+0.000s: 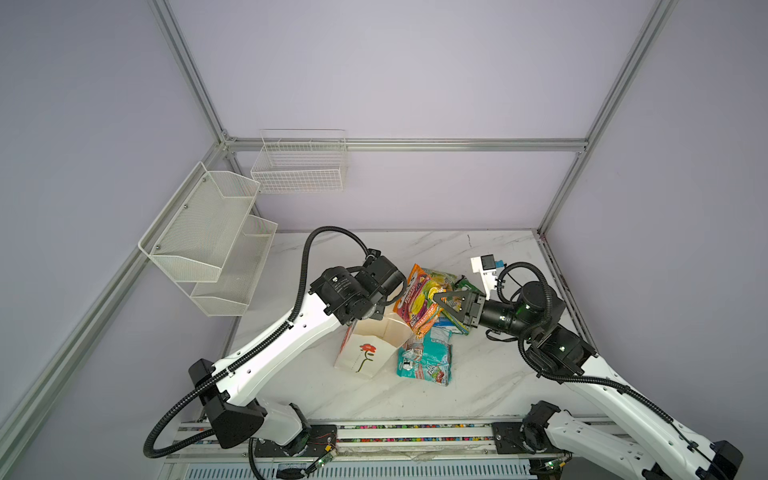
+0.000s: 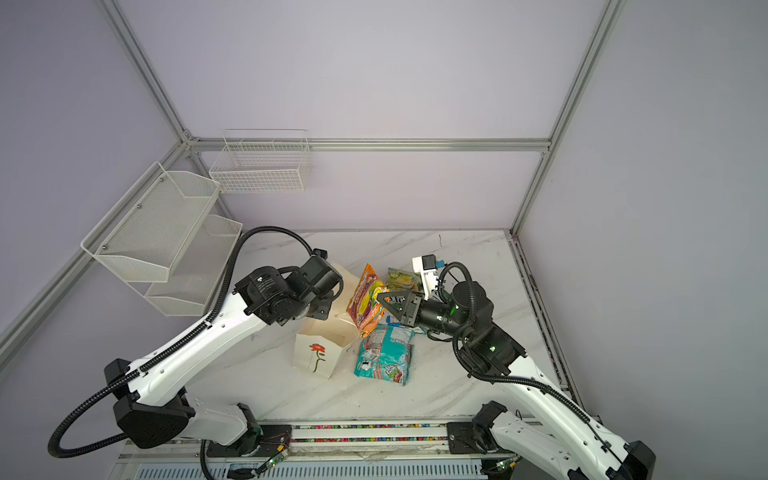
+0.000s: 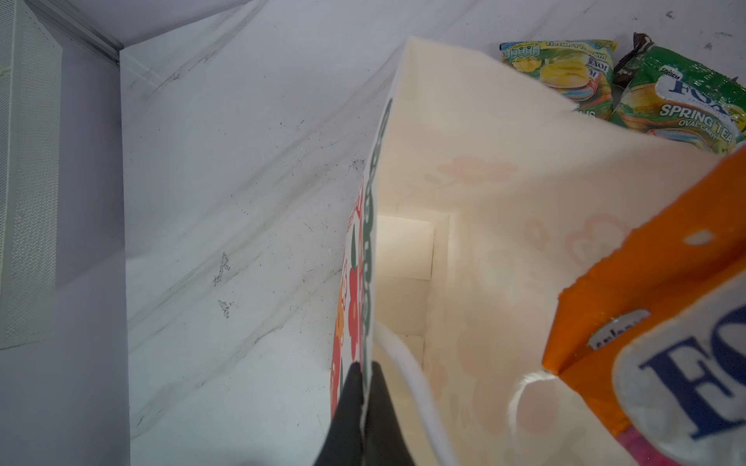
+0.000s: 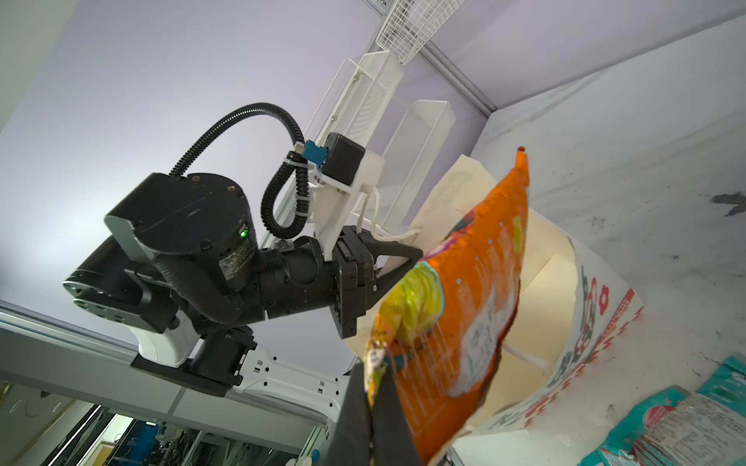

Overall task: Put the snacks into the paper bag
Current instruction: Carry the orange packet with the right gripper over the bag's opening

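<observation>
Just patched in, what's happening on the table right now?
The left gripper is shut on the rim of the paper bag, holding its mouth open. The right gripper is shut on an orange candy packet, held in the air at the bag's opening, not yet inside. Teal packets lie on the table next to the bag, green packets behind it. The visible part of the bag's inside looks empty.
</observation>
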Available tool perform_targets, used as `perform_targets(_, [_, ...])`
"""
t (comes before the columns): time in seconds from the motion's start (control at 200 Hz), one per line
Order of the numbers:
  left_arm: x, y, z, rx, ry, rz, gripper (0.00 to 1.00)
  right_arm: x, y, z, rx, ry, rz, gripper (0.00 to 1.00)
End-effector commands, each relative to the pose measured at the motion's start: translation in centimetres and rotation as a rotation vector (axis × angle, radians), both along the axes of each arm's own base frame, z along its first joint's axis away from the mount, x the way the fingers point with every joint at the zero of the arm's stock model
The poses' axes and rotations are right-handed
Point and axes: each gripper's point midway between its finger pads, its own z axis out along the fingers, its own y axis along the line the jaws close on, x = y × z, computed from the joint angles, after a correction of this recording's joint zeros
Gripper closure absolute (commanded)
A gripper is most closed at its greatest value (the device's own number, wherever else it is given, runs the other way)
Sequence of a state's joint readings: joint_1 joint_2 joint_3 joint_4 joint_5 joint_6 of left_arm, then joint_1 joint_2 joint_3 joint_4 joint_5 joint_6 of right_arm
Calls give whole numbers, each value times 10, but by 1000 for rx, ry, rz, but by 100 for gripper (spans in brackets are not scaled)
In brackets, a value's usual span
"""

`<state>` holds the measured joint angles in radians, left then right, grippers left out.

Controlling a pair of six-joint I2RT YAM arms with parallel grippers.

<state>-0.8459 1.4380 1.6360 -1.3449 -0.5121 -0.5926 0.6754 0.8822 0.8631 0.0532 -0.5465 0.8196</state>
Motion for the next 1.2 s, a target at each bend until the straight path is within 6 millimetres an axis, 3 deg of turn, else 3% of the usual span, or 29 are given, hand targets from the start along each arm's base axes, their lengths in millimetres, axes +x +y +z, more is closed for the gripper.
perform_targets(0.0, [-4, 8, 8, -33, -43, 28, 98, 1, 1, 2, 5, -23, -10, 100])
perform_targets(0.645, [-7, 10, 6, -55, -49, 31, 98, 10, 19, 3, 30, 0, 12, 100])
perform_targets(1.19, [-7, 9, 7, -65, -55, 36, 98, 0, 40, 7, 46, -5, 52, 100])
